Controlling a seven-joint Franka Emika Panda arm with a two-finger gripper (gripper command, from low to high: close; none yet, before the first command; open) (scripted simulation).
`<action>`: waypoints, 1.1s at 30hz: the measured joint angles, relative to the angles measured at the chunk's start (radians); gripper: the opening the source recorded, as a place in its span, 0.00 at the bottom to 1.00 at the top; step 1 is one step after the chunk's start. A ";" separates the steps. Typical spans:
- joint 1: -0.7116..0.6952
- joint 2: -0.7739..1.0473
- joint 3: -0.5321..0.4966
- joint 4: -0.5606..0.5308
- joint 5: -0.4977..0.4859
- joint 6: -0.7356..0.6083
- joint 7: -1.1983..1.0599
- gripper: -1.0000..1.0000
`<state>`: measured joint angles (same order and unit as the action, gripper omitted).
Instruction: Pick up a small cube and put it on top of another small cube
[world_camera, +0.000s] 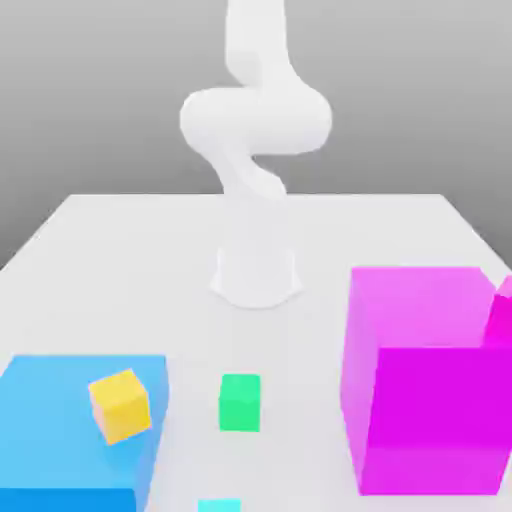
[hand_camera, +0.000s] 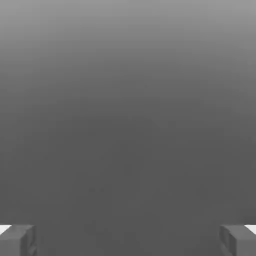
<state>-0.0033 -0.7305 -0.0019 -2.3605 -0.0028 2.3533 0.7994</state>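
The white, smooth, rounded arm (world_camera: 257, 125) stands upright well in from the tabletop's (world_camera: 300, 335) far edge, its pincer (hand_camera: 128, 241) spread wide and empty.

Large magenta block (world_camera: 430, 420), exterior view's right; low blue block (world_camera: 50, 430), left, apparently cropped; pale table (world_camera: 290, 345) beneath.

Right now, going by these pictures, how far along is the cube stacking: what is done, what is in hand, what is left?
No stack of two small cubes is visible: the green cube sits bare-topped on the table, and the yellow cube is at the blue block. The hand is open and empty. Picking and placing both look left.
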 joint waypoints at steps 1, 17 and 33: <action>-0.002 0.034 -0.001 -0.029 -0.001 0.026 0.000 0.50; -0.021 0.618 -0.033 -0.494 -0.008 0.456 -0.016 0.50; -0.047 0.963 -0.004 -0.495 0.025 0.735 -0.041 0.00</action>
<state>-0.0499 0.2329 -0.0054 -2.8554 0.0219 3.0883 0.7585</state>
